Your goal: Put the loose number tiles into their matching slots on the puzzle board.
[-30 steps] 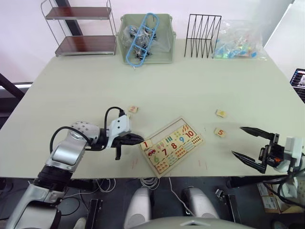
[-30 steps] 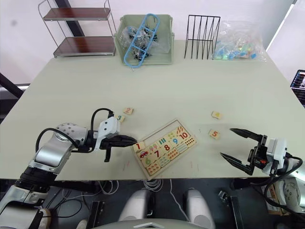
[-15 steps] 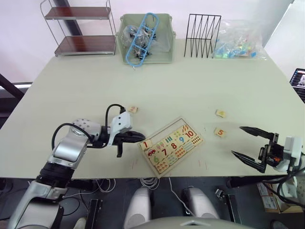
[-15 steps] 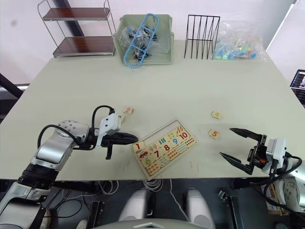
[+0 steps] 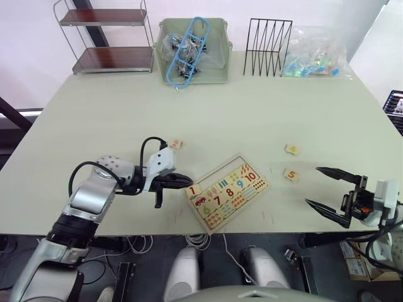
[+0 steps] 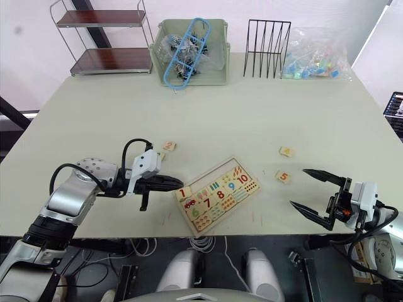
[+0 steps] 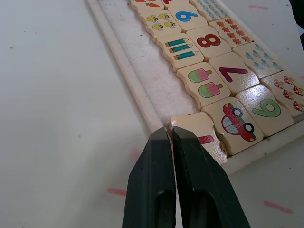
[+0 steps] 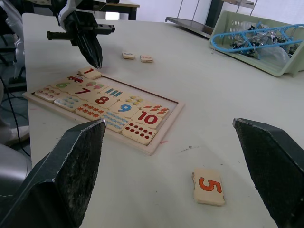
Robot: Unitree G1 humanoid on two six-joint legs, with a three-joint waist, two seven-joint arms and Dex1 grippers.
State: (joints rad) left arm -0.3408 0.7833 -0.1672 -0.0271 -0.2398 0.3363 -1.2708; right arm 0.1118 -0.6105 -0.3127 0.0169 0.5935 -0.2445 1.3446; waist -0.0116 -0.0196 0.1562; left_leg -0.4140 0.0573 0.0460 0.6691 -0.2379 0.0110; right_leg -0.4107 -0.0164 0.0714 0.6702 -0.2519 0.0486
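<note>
The puzzle board lies askew near the table's front edge, with coloured numbers 6 to 10 and counting pictures in it. Its row of matching slots is bare except at its left end. My left gripper is shut, and its tips touch the tile with a red 1, which sits at the board's far-left corner. Two more loose number tiles lie behind the left wrist, one showing a 2. To the board's right lie a tile and the 5 tile. My right gripper hangs open beside the 5.
Along the table's back stand a two-tier shelf, a green basket holding blue hangers, a black wire rack and a clear bag of colourful pieces. The table's front edge runs just below the board.
My left gripper edged slightly toward the board's corner, then held still. The right arm has not moved.
</note>
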